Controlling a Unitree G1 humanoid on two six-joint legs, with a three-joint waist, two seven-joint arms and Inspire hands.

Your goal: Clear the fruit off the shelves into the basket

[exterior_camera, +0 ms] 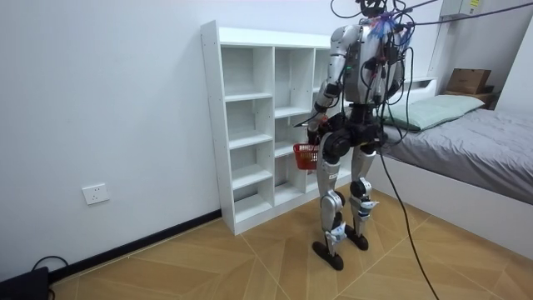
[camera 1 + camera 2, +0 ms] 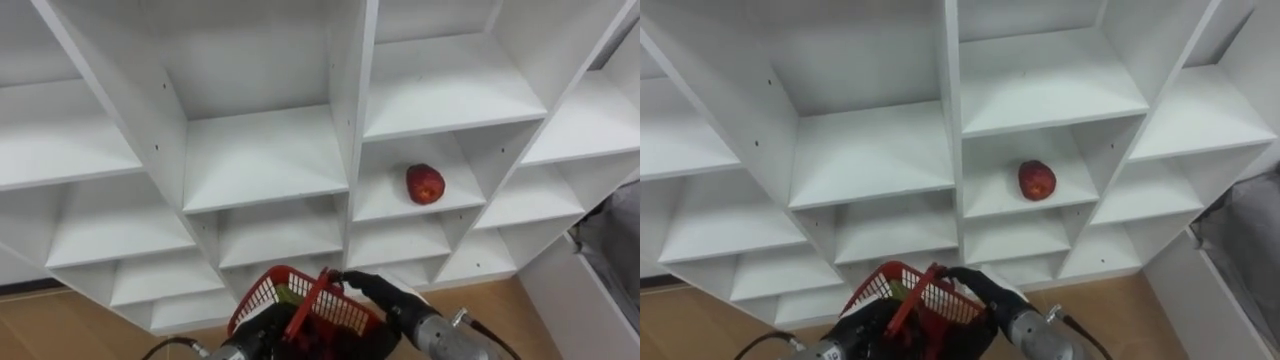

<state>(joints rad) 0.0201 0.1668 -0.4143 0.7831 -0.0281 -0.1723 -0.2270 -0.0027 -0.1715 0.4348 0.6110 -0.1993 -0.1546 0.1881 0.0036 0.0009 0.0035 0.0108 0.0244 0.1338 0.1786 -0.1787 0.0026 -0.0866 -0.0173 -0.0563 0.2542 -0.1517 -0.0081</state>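
Observation:
A red apple (image 2: pixel 425 184) lies alone on a middle shelf of the white closet (image 2: pixel 340 120), right of the centre upright. Low in front of me is a red mesh basket (image 2: pixel 262 290) with its handle raised and something yellow-green inside. My right hand (image 2: pixel 385 293) reaches in from the lower right. Its dark fingers lie stretched over the basket's right rim, tips near the handle's top. My left hand (image 2: pixel 262 335) is at the basket's near left side, its fingers at the handle. In the room view I stand upright facing the closet, with the basket (image 1: pixel 306 155) at waist height.
The closet's other compartments hold nothing. A bed (image 1: pixel 475 133) stands close on my right, its edge showing at the right of the eye view. The floor under me is wood.

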